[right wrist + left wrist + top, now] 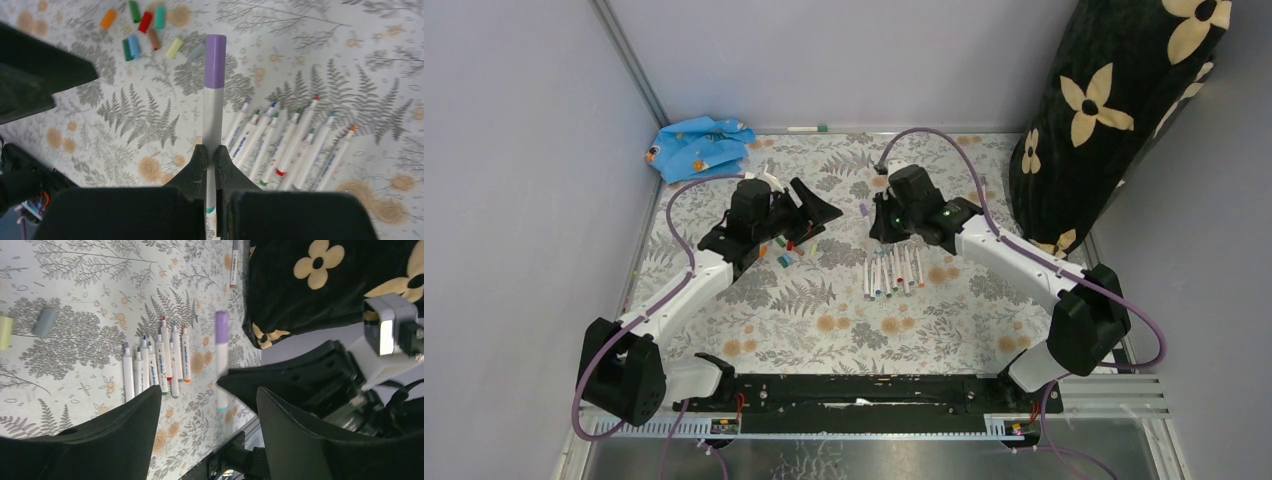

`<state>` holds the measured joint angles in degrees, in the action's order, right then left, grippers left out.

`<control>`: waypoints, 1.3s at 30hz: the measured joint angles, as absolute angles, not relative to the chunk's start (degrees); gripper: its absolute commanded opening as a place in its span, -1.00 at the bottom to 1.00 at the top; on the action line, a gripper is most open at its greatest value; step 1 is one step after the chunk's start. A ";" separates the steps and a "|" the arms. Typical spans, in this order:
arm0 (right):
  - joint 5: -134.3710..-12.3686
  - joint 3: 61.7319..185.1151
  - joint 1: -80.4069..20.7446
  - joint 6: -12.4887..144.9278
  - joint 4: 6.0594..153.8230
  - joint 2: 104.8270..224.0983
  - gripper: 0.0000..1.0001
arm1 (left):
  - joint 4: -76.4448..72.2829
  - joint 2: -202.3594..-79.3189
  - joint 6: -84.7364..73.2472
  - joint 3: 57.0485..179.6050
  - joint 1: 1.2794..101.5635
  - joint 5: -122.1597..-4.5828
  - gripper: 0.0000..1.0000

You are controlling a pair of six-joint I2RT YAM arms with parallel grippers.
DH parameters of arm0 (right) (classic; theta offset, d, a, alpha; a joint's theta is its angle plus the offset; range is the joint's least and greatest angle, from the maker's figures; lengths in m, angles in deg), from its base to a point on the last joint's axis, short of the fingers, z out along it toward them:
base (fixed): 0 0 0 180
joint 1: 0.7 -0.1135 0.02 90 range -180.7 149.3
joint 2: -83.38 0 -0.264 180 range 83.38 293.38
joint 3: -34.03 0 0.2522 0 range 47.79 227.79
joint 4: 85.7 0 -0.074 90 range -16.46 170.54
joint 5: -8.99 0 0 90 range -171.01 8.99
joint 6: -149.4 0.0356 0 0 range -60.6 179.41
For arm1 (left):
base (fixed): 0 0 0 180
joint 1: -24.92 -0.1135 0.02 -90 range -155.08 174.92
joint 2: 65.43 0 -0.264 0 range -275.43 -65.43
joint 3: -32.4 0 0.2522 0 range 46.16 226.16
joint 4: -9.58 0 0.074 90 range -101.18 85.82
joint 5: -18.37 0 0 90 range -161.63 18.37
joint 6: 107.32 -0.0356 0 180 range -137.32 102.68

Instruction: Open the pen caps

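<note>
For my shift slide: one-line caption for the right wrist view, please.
Right gripper shut on a purple-capped pen; uncapped pens in a row and loose caps lie on the fern-print table.

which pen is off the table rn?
The pen with the purple cap, clamped in the jaws of the right gripper. The row of uncapped pens lies flat on the table.
</note>
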<state>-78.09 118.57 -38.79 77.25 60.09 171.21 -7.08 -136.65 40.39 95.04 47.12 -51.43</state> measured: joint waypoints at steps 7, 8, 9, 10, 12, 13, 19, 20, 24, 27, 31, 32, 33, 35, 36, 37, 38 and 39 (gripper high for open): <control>-78.55 118.84 -47.27 79.02 59.98 171.32 -1.00 | -4.37 -137.05 43.62 94.69 48.47 -50.55 0.53; -78.60 119.05 -48.34 79.20 59.98 171.41 -1.00 | -4.04 -137.18 43.89 94.65 48.58 -50.49 0.53; -78.66 119.36 -49.24 79.33 59.96 171.56 -1.00 | -3.87 -137.31 44.10 94.65 48.69 -50.38 0.53; -78.88 119.71 -50.00 79.41 59.85 171.72 -1.00 | -3.74 -137.48 44.30 94.63 48.76 -50.29 0.53; -80.21 120.65 -51.14 79.66 58.91 172.04 -1.00 | -3.82 -137.79 44.67 94.63 48.78 -50.27 0.53; -80.80 121.04 -51.31 79.79 58.49 172.24 -1.00 | -3.85 -137.86 44.74 94.60 48.78 -50.38 0.53; -83.01 121.87 -52.17 79.90 57.60 172.53 -1.00 | -4.24 -137.90 44.76 94.60 48.78 -50.90 0.53; -83.16 121.87 -52.28 79.90 57.60 172.53 -1.00 | -4.30 -137.90 44.78 94.60 48.78 -51.01 0.53; -84.06 121.87 -52.65 79.98 57.60 172.53 -1.00 | -4.61 -137.88 44.96 94.58 48.78 -51.27 0.53; -84.61 121.87 -52.93 79.98 57.73 172.46 -1.00 | -5.00 -137.59 45.15 94.08 48.87 -51.99 0.53; -84.80 121.87 -53.28 79.98 57.75 172.11 -1.00 | -5.79 -136.44 45.48 93.47 48.89 -53.04 0.55; -84.87 121.87 -53.30 79.98 57.79 172.02 -1.00 | -5.97 -136.09 45.59 93.47 48.91 -53.22 0.55; -84.89 121.87 -53.30 79.98 57.93 171.94 -1.00 | -6.12 -135.76 45.63 93.47 48.91 -53.44 0.55; -84.87 121.87 -53.30 79.98 58.23 171.91 -1.00 | -6.42 -135.21 45.72 93.47 48.91 -53.85 0.56; -84.85 121.87 -53.30 79.98 58.30 171.91 -1.00 | -6.49 -135.10 45.79 93.47 48.91 -54.03 0.56; -84.85 121.87 -53.30 79.98 58.36 171.91 -1.00 | -6.51 -135.10 45.81 93.47 48.91 -54.09 0.56; -84.82 121.87 -53.32 79.98 58.52 171.89 -1.00 | -6.60 -135.10 45.83 93.47 48.91 -54.16 0.55; -84.76 121.87 -53.32 80.01 58.60 171.85 -1.00 | -6.73 -135.10 45.92 93.47 48.91 -54.27 0.55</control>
